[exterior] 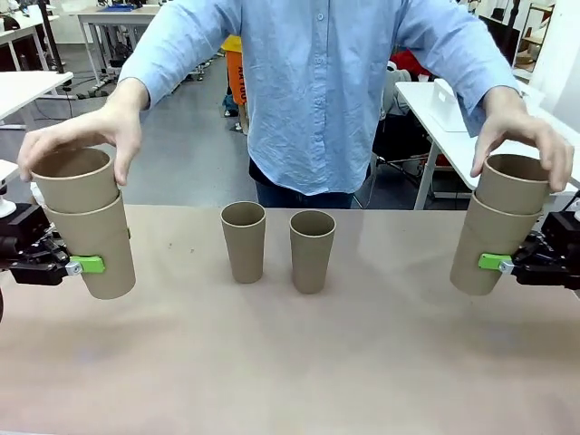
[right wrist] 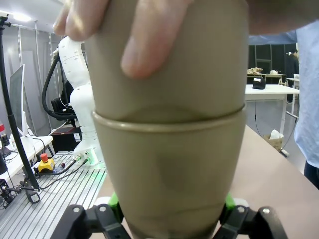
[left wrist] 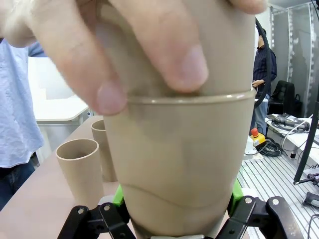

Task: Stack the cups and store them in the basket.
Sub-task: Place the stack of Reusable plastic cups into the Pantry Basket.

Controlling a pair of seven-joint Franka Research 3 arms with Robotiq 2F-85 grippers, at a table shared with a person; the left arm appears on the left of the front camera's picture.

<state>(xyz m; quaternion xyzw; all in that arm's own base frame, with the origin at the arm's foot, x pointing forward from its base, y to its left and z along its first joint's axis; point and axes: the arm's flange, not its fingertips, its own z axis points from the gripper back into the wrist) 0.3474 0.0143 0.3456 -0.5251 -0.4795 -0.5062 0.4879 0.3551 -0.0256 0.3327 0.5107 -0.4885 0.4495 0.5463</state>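
Tan table (exterior: pixel 290 362), lab behind. My left gripper (exterior: pixel 91 265) clamping left cup (exterior: pixel 101 249), right gripper (exterior: pixel 494 263) clamping right cup (exterior: pixel 480 249). Person's hands (exterior: pixel 83 136) (exterior: pixel 526 136) pressing top cups (exterior: pixel 74 178) (exterior: pixel 514 184) in. Am holding both bases steady, upright, not squeezing harder or walls may buckle. Loose cups (exterior: pixel 244 240) (exterior: pixel 312 249) standing mid-table.

The pale brown table (exterior: pixel 290 362) bears a cup (exterior: pixel 244 241) and a second cup (exterior: pixel 312 250), upright, just beside each other, apart, toward its far edge.
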